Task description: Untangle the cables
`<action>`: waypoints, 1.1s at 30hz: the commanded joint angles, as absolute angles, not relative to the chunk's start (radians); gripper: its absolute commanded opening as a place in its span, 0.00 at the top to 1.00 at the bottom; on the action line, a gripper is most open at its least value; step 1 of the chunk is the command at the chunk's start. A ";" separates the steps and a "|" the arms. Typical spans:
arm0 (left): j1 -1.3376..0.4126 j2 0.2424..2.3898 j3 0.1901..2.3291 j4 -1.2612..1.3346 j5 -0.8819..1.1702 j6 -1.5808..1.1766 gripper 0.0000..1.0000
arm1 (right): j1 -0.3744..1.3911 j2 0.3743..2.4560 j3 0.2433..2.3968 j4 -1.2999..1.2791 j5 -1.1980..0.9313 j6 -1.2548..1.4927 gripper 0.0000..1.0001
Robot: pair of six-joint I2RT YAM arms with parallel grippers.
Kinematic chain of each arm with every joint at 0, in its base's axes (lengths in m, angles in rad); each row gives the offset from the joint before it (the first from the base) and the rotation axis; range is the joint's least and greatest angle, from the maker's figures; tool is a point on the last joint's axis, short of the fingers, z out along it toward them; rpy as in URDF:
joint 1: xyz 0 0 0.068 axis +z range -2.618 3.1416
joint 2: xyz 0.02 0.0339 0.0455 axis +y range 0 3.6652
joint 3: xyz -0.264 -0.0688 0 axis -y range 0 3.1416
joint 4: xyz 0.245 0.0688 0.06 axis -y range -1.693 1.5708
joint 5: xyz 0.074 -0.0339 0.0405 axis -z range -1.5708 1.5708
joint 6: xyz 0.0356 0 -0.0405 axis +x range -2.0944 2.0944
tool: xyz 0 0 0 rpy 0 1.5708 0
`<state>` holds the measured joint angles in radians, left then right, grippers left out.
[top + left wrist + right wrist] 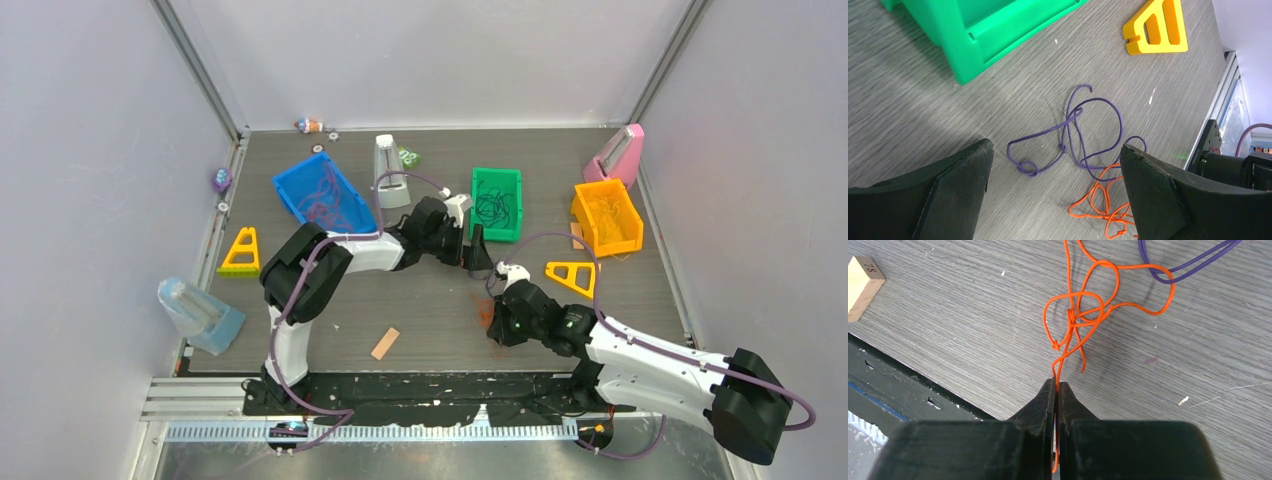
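Near green bin (973, 45): orange cable (1071, 320), knotted, is pinched by right gripper (1057, 387); purple cable (1068, 125) is overlapped by it. Nothing is held by left gripper (1056, 148), spread wide. Untangling is judged barely begun.

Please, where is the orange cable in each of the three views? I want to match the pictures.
Top external: orange cable, a small tangle just left of the right end effector.
Left wrist: bottom edge, right of centre.
Right wrist: upper centre, one strand pinched by the right end effector.
Shared landmark: purple cable, beside it in both wrist views; too thin to see from above.
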<state>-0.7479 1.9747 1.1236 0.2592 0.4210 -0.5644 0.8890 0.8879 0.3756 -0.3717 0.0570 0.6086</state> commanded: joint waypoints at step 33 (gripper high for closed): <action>-0.753 1.845 1.165 -0.019 0.180 -0.422 1.00 | 0.893 0.781 0.390 -0.495 0.299 0.752 0.95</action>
<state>-0.8303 2.0209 1.2900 -0.0990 0.2295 -0.4046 0.8890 0.8265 0.3664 -0.4168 0.1455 0.6647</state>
